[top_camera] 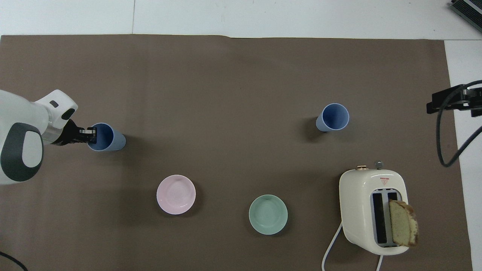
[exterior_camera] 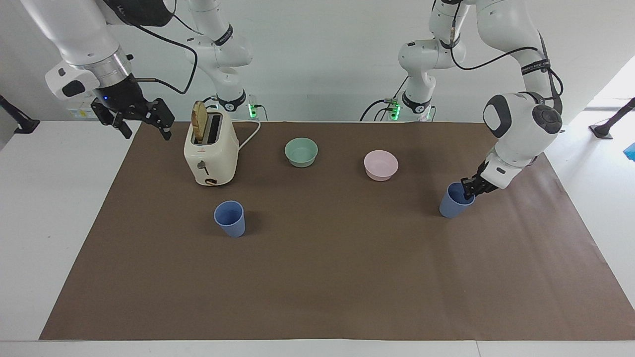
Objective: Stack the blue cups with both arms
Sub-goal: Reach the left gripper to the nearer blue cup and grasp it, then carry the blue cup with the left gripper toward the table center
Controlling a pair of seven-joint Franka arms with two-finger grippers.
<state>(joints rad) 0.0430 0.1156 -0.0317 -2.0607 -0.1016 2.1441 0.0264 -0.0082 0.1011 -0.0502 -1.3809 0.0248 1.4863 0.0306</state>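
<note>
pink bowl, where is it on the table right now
The pink bowl sits on the brown mat toward the left arm's end, beside the green bowl and nearer to the robots than the blue cup pinched by the left gripper.

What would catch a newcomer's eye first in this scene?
Probably the left claw pinching the rim of a blue cup at the left arm's end of the table. Next, the cream toaster with a bread slice sticking up, near the waiting right claw.
</note>
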